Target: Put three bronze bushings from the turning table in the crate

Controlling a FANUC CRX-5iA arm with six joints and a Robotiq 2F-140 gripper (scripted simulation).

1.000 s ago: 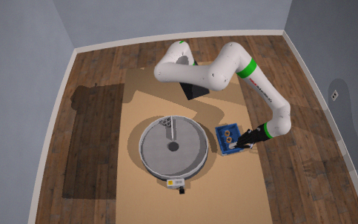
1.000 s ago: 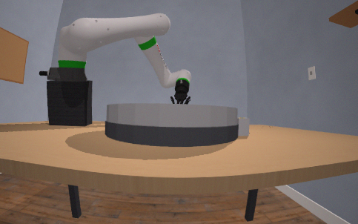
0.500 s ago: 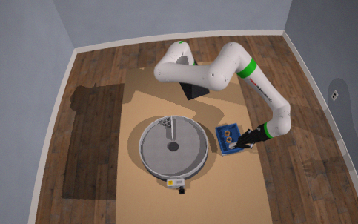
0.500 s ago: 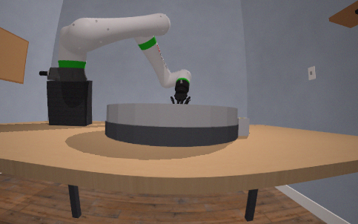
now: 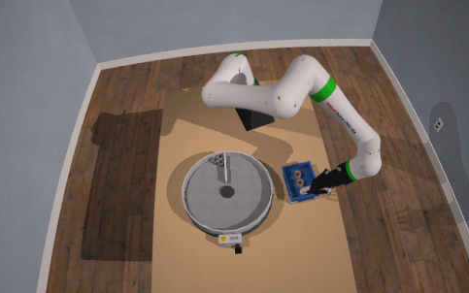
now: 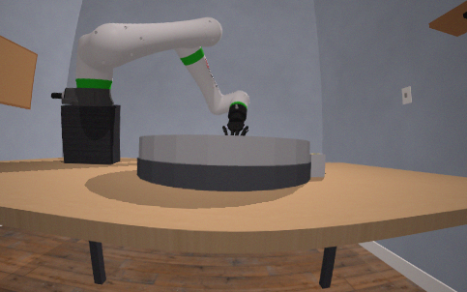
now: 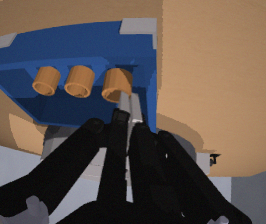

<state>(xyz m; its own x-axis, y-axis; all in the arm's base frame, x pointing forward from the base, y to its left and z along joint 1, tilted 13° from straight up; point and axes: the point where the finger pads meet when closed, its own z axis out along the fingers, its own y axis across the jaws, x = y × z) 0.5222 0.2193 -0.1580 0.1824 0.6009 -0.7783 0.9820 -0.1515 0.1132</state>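
The blue crate (image 5: 298,182) stands on the table right of the turning table (image 5: 227,192). Three bronze bushings (image 5: 299,177) lie inside it. In the wrist view three bronze bushings show in a row in the crate (image 7: 77,76): two lie free (image 7: 64,82), and the third (image 7: 117,86) sits right at my fingertips. My gripper (image 7: 127,103) (image 5: 314,188) is shut, pinching this third bushing's rim, and hangs over the crate's near end. In the exterior view the gripper (image 6: 235,130) shows behind the turning table (image 6: 223,160), and the crate is hidden.
Several grey bushings (image 5: 217,158) sit at the far rim of the turning table beside a white divider bar (image 5: 227,167). A small control box (image 5: 230,239) is at its front. The black robot base (image 5: 254,118) stands at the back of the table.
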